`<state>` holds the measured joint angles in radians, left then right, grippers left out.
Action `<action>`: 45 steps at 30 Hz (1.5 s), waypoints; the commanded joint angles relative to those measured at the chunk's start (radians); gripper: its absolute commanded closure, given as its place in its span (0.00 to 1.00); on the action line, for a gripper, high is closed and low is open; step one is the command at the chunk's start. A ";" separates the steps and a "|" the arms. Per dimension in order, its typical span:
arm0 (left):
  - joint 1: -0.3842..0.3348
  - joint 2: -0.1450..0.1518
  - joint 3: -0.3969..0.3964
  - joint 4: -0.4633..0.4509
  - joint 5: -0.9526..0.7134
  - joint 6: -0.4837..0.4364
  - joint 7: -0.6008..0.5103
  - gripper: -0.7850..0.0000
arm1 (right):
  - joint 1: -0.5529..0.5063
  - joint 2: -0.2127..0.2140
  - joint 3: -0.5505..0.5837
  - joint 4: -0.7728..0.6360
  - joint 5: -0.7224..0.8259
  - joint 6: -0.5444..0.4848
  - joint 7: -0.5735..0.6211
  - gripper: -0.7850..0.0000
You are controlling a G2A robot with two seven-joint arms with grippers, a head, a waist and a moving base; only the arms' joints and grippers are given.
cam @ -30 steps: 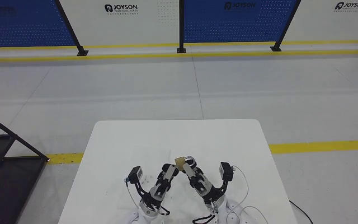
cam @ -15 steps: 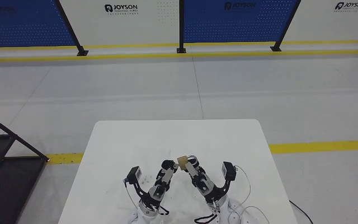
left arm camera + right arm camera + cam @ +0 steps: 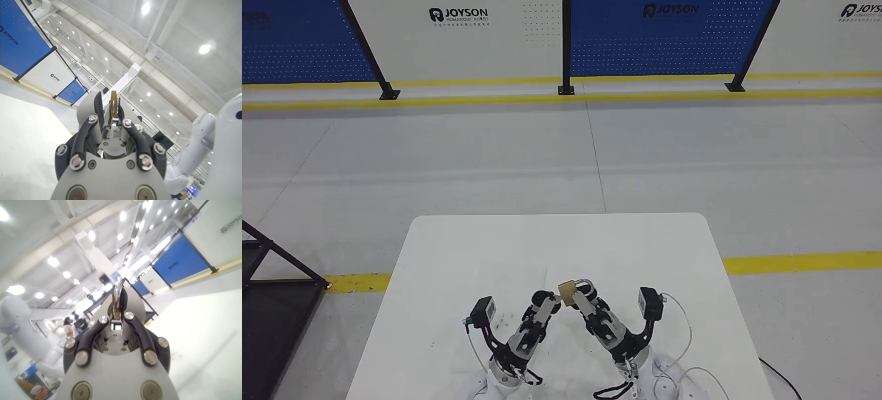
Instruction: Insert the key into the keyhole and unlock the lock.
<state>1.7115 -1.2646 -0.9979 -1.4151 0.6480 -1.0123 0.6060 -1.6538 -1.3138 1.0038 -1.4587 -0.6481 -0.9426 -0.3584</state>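
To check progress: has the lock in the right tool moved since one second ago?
Yes, slightly. In the top view the lock in the right tool has shifted a little toward the right side of the fixed white table.

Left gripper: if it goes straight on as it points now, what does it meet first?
Most likely the padlock in the right gripper, just ahead of the left gripper; height is unclear from above.

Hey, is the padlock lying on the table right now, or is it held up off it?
Held up: the right gripper is shut on the padlock, gripping its silver shackle clear of the white table.
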 commanded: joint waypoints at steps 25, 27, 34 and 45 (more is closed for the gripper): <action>-0.007 -0.006 -0.026 0.017 0.221 0.042 0.107 1.00 | -0.022 0.009 0.017 -0.036 0.016 0.033 0.072 1.00; -0.006 -0.008 -0.027 0.017 0.271 0.062 0.140 1.00 | -0.026 0.010 0.019 -0.041 0.020 0.037 0.075 1.00; -0.010 -0.018 -0.013 0.033 0.450 0.159 0.283 1.00 | -0.038 0.015 0.030 -0.059 0.037 0.061 0.105 1.00; -0.033 -0.027 0.018 0.089 0.661 0.354 0.483 1.00 | -0.055 0.022 0.043 -0.084 0.049 0.092 0.138 1.00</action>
<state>1.6809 -1.2915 -0.9819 -1.3312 1.2907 -0.6825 1.0724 -1.7074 -1.2919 1.0460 -1.5416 -0.5994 -0.8531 -0.2233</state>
